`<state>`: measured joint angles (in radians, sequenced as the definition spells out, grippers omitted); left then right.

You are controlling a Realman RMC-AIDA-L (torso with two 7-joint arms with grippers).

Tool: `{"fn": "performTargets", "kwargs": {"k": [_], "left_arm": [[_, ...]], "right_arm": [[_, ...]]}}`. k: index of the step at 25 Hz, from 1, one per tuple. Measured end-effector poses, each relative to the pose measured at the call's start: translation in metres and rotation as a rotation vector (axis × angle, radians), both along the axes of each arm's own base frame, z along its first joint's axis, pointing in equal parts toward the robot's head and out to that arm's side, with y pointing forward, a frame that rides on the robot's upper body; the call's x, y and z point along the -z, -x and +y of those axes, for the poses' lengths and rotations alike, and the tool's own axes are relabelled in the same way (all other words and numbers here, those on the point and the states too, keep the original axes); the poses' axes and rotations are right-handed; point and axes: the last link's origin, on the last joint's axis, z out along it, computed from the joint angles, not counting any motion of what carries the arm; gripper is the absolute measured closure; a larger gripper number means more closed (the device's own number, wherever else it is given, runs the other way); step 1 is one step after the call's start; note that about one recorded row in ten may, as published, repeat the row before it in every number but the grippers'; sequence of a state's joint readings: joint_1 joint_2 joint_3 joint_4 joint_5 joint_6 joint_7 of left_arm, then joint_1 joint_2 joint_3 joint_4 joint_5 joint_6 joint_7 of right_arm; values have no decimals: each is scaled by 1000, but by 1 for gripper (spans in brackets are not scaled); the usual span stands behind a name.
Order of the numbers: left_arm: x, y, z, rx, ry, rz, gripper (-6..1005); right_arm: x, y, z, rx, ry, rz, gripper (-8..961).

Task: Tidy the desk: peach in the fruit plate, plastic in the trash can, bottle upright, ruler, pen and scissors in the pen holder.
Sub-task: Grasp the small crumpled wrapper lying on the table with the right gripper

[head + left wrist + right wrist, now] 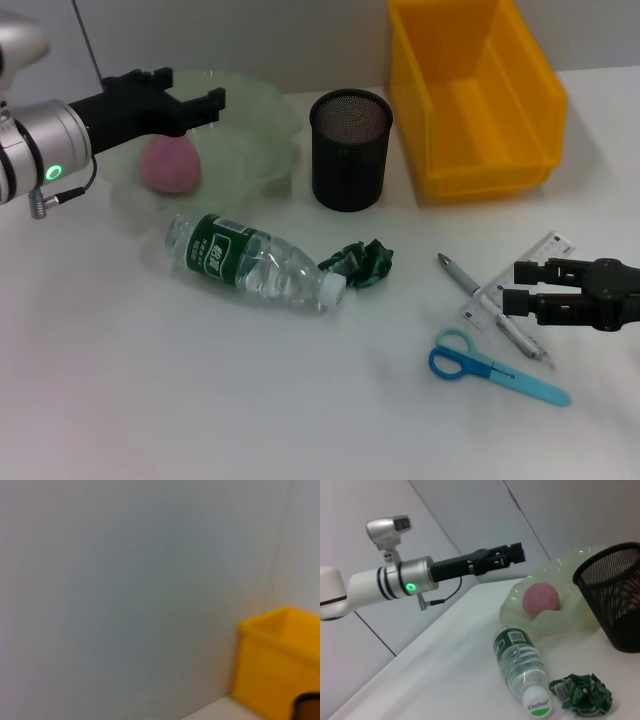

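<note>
Hovering above the pale green translucent fruit plate at the desk's far left, black left gripper with fingers parted and holding nothing; resting inside that plate, pink round peach, seen again in the right wrist view beneath the outstretched left gripper. Lying on its side just in front of the plate, clear plastic water bottle with green label and white cap, cap pointing toward the crumpled dark green plastic wrapper touching or nearly touching it. Standing upright between plate and bin, black mesh cylindrical pen holder; sitting behind and to the right, yellow rectangular plastic bin, also showing at the corner of the left wrist view. Hanging low over the white desk on the right side, black right gripper with fingers spread apart and grasping nothing, just beside the clear plastic ruler and the silver pen lying crossed over each other. Lying flat near them toward the front, blue-handled scissors.
</note>
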<state>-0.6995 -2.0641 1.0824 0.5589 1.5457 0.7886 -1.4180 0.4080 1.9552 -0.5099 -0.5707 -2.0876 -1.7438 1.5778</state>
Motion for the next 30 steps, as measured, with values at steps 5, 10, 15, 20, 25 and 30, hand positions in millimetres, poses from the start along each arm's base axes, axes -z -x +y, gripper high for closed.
{"fn": "performTargets", "kwargs": {"k": [5,10,15,20,25,30], "left_arm": [[-14,-9,-19,58,121,-171,185],[-26,-15,-44,145,284,-266,185],[-33,-12,-71,206,450,-275,185],[-29,-3,-91,230,569,-228,185],[-18,8,-107,252,638,-162,185],[-13,16,-115,269,617,-153,185]], "right_arm": [[-1,0,1,5,-3,3,121],[-3,1,3,0,-5,-1,121],[-6,3,6,-4,0,-4,121],[-10,6,12,-14,3,-16,122],[-19,15,25,24,32,-22,122],[-34,35,49,57,86,-51,121]]}}
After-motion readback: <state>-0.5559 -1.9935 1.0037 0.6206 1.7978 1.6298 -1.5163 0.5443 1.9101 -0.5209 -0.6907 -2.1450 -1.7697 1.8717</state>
